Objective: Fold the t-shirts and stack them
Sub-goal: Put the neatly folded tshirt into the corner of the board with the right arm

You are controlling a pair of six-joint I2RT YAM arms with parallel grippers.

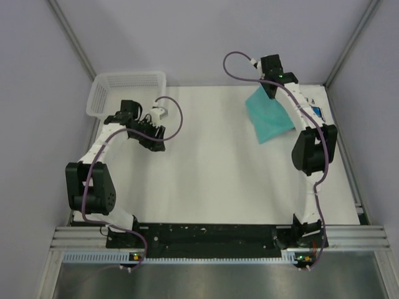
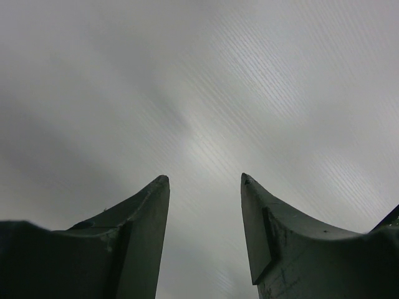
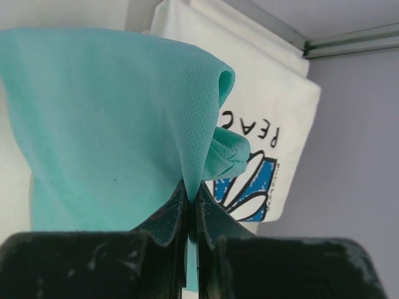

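Right tool (image 3: pixel 192 190) clenched on a pinched fold of the teal-green t-shirt (image 3: pixel 112 106), dark fingers meeting tip to tip with cloth rising from between them. The fabric is a thin knit with a fine pinhole mesh, draped in a soft hood shape, with a bunched lump at centre right of the right wrist view. Behind it, upper right of that view, the white t-shirt (image 3: pixel 274 106) lies flat as a smooth rectangle, showing black "PEAC" letters and a blue panel with white petals, partly covered by the teal. In the top view the teal shirt is a rough kite-shaped sheet at upper right of the desk (image 1: pixel 212 180), under the right arm. Left tool (image 2: pixel 204 180) released, two curved matte dark fingers apart with nothing between, over pale, faintly ribbed desk surface, well apart from both shirts. White plastic mesh basket (image 1: pixel 128 87) in the upper left corner, rectangular, open lattice walls.
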